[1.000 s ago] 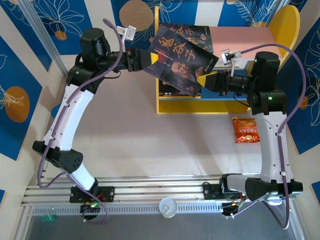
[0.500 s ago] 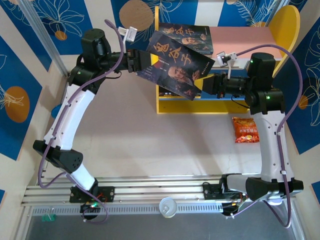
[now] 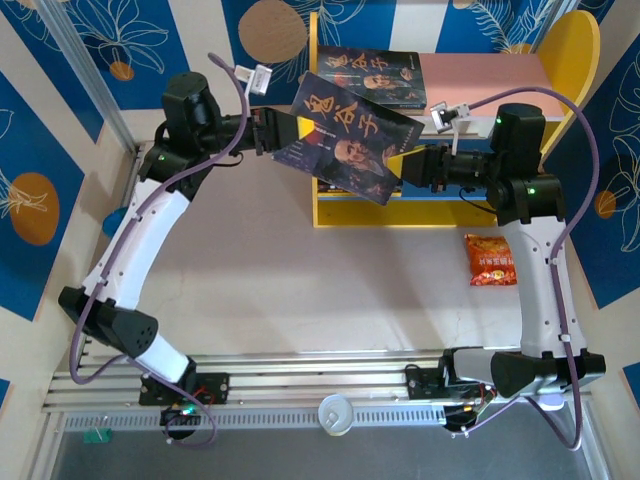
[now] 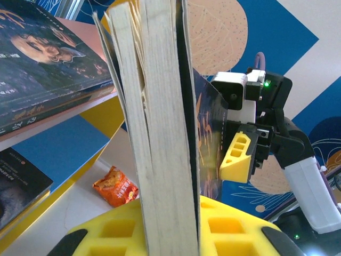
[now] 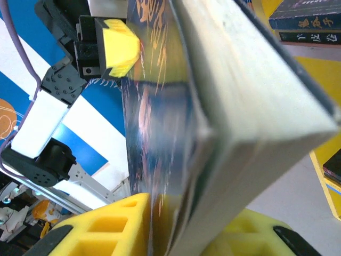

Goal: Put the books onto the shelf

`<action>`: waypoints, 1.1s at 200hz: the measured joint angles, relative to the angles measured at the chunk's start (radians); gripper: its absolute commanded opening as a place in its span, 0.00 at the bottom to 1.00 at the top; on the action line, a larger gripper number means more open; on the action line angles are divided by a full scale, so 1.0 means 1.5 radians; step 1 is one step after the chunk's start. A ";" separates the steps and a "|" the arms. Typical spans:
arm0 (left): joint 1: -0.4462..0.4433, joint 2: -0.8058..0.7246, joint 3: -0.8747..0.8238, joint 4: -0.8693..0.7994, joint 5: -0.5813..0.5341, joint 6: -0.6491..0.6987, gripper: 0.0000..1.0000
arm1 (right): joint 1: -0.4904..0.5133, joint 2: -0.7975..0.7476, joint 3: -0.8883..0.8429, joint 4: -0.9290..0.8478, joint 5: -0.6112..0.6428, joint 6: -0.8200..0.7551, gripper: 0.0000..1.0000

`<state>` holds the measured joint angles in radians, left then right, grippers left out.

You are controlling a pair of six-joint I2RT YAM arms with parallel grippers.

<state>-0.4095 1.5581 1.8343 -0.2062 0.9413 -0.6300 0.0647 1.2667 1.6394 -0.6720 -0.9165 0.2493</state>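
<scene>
Shifted slightly left, the book (image 3: 345, 140) hangs between both outstretched arms: left gripper (image 3: 285, 134) clamps its edge, right gripper (image 3: 405, 164) possibly loosening, cannot tell; shelf (image 3: 350, 216) close behind.

Book (image 3: 345, 135): dark navy cover, orange-gold characters, a bearded face in brown tones; page edges cream. Second book (image 3: 372, 72): the same dark cover and gold lettering. Shelf (image 3: 575, 50): yellow sides, pink upper board, blue lower board. Packet (image 3: 490, 260): orange-red. Fingers (image 4: 106, 234): bright yellow. Arms (image 3: 140, 240) — white shells, black joints, purple cables. Bench (image 3: 300, 290): pale grey. Walls (image 3: 30, 120) — blue and white, with white leaf outlines and tan discs.
</scene>
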 measured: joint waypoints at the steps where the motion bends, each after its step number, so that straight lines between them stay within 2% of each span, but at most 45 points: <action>1: 0.000 -0.001 -0.002 0.001 0.000 -0.001 0.00 | 0.000 0.000 -0.001 0.001 0.001 0.000 0.31; 43: 0.000 -0.033 -0.082 0.078 -0.027 -0.038 0.00 | 0.007 -0.001 -0.035 0.046 0.035 0.041 0.40; 97: 0.000 -0.087 -0.162 0.157 -0.092 -0.075 0.00 | 0.013 -0.042 -0.086 0.107 0.100 0.096 0.66; 123: 0.000 -0.121 -0.192 0.178 -0.126 -0.083 0.00 | 0.014 -0.066 -0.117 0.148 0.125 0.128 0.75; 163: 0.000 -0.157 -0.226 0.214 -0.160 -0.095 0.00 | 0.024 -0.090 -0.179 0.231 0.161 0.195 0.78; 220: 0.000 -0.171 -0.277 0.274 -0.182 -0.133 0.00 | 0.097 -0.079 -0.212 0.330 0.208 0.264 0.76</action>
<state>-0.4095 1.3022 1.4181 0.2050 0.6689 -0.8299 0.2100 1.1488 1.3216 -0.1772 -0.6041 0.6449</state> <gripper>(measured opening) 0.168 0.771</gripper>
